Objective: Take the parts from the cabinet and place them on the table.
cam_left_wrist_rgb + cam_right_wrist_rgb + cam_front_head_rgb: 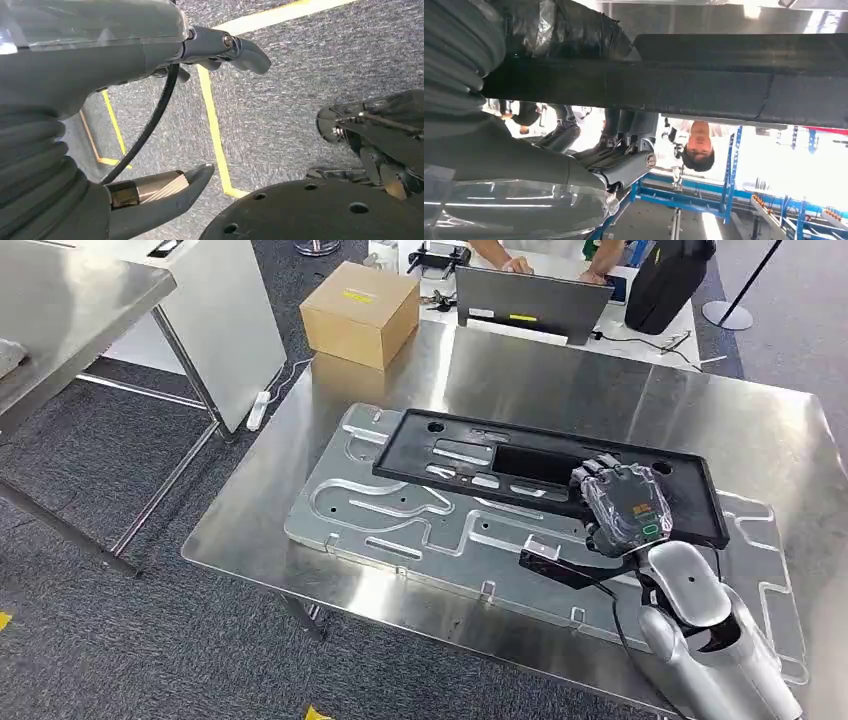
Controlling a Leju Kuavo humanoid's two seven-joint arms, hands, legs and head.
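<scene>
On the steel table (600,390), the right hand (622,505) grips the black panel's (520,465) near edge, setting it on the grey plate (400,520). Next: let go cleanly. The left hand (165,115) hangs empty, fingers apart.

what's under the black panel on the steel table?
The black panel is held just above a silver cut-out metal plate, which rests on the steel table. The right hand holds the panel's near edge. Whatever lies beneath the panel's middle is covered.
</scene>
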